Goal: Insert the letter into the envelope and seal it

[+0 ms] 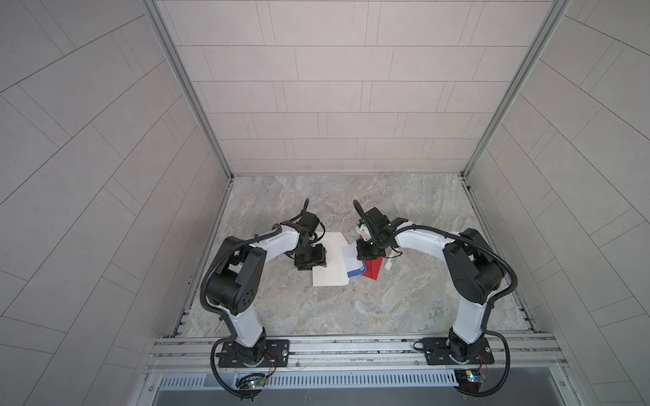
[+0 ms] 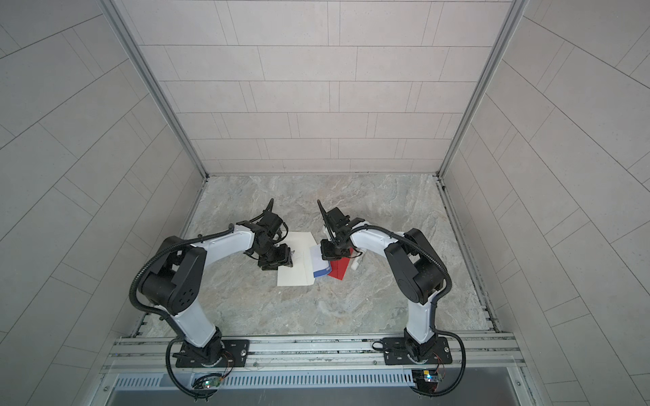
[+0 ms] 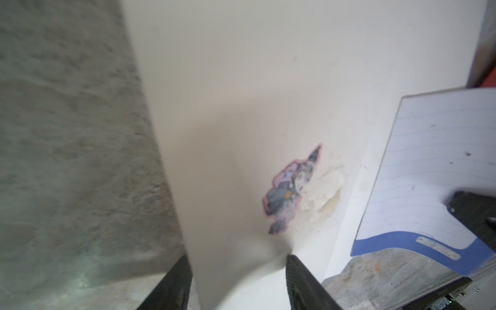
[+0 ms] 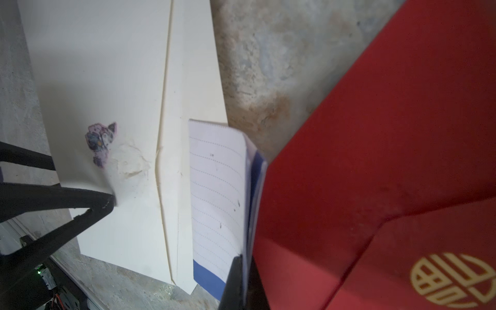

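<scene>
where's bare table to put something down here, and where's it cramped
Free: the marble table between the white envelope and the front rail, and the stretch toward the back wall. Crowded: the middle, where the left gripper holds the envelope, and the right gripper holds the lined letter beside a red envelope.

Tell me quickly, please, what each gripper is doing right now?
Left gripper: part open, pinching the white envelope.
Right gripper: shut on the lined letter.
</scene>
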